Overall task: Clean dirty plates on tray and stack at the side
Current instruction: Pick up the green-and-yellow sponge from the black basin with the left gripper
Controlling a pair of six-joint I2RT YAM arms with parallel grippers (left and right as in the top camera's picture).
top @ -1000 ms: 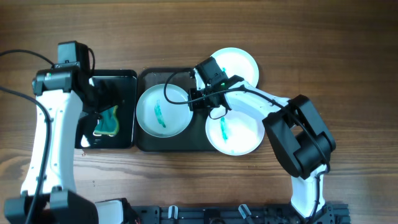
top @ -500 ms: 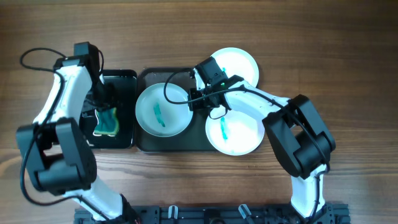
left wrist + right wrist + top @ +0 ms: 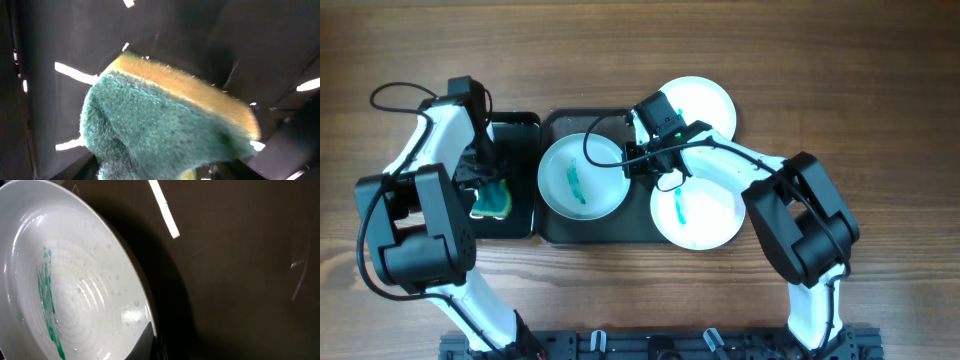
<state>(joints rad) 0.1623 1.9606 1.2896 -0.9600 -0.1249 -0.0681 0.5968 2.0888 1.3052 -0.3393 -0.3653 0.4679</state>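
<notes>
A white plate (image 3: 582, 177) with a teal smear lies in the left half of the dark tray (image 3: 556, 126). My right gripper (image 3: 632, 161) is shut on that plate's right rim. In the right wrist view the same plate (image 3: 75, 280) shows water drops, and a dark fingertip (image 3: 145, 341) lies over its edge. A second smeared plate (image 3: 698, 212) overlaps the tray's right end. A smeared white plate (image 3: 705, 102) sits behind it on the table. My left gripper (image 3: 484, 178) is down in the small tray, its jaws closing on the green and yellow sponge (image 3: 160, 115).
The small black tray (image 3: 520, 128) holding the sponge (image 3: 491, 198) stands directly left of the large tray. The right arm's cable loops over the large tray. Bare wooden table (image 3: 880, 100) surrounds everything.
My left arm has swung in over the small tray and its jaws are closing on the sponge. The right arm and the plates have not moved.
</notes>
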